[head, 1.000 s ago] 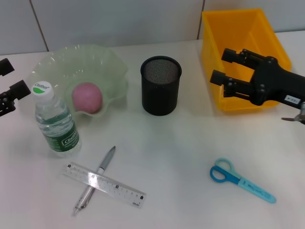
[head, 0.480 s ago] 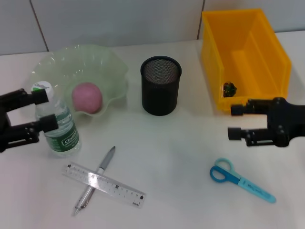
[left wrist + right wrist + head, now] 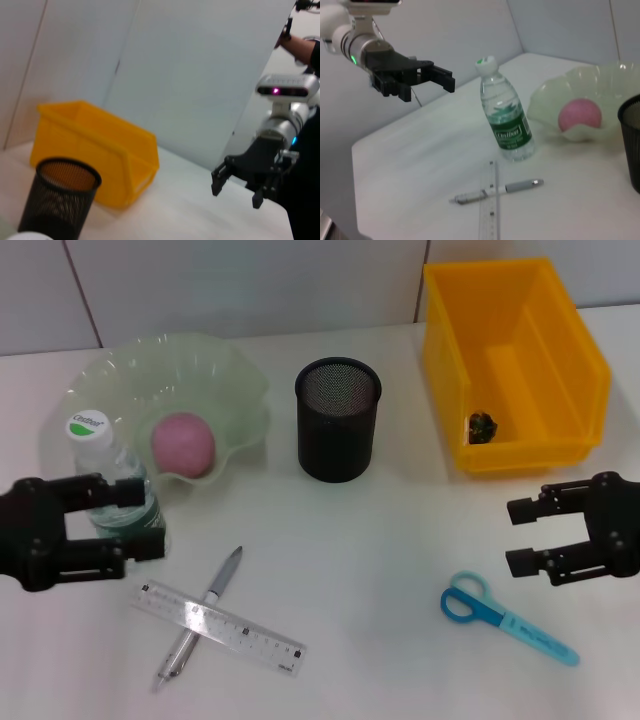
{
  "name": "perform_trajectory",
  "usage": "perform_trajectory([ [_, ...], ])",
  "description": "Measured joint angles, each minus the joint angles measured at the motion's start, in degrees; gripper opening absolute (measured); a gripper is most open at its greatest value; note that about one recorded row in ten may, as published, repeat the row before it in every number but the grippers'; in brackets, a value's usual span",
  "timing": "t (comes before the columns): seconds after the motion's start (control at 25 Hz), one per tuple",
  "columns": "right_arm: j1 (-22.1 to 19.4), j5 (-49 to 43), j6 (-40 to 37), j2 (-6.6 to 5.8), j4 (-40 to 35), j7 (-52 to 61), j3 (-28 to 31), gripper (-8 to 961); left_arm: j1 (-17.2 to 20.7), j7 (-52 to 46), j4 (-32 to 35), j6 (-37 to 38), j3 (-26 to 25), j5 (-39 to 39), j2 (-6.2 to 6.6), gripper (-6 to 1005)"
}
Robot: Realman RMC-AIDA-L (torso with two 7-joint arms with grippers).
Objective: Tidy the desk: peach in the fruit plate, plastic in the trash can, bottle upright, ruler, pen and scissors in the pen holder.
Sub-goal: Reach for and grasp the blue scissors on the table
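Blue scissors (image 3: 507, 621), ruler (image 3: 220, 627) and pen (image 3: 200, 615) lie loose on tabletop (image 3: 370, 540): not yet stowed. Right pincer (image 3: 524, 535) open just above scissors; left pincer (image 3: 143, 519) open by upright bottle (image 3: 112, 490), label text unreadable. Farther: empty pen holder (image 3: 337, 419), peach (image 3: 183, 444) in fruit plate (image 3: 230, 380), plastic (image 3: 482, 425) in trash can (image 3: 520, 350): done.

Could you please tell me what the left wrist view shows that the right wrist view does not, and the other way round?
Only the left wrist view shows the yellow bin and the right gripper, open above the table. Only the right wrist view shows the upright bottle, the peach in the fruit plate, the pen crossing the ruler, and the left gripper, open beside the bottle. Both show the pen holder.
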Motion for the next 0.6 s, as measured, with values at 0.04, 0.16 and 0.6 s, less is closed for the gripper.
perform_trajectory([
  [0.04, 0.11, -0.43, -0.06, -0.08, -0.04, 0.03, 0.05, 744, 0.00, -1.62, 1.73, 0.03, 0.42, 1.00, -0.63, 802],
  [0.16, 0.42, -1.22, -0.08, -0.32, -0.01, 0.06, 0.07, 744, 0.01, -2.72, 2.90, 0.05, 0.72, 1.75, -0.98, 801],
  [0.6, 0.72, -2.74, -0.13, -0.40, -0.21, 0.11, 0.07, 744, -0.19, -7.92, 5.71, -0.02, 4.00, 3.13, -1.84, 801],
])
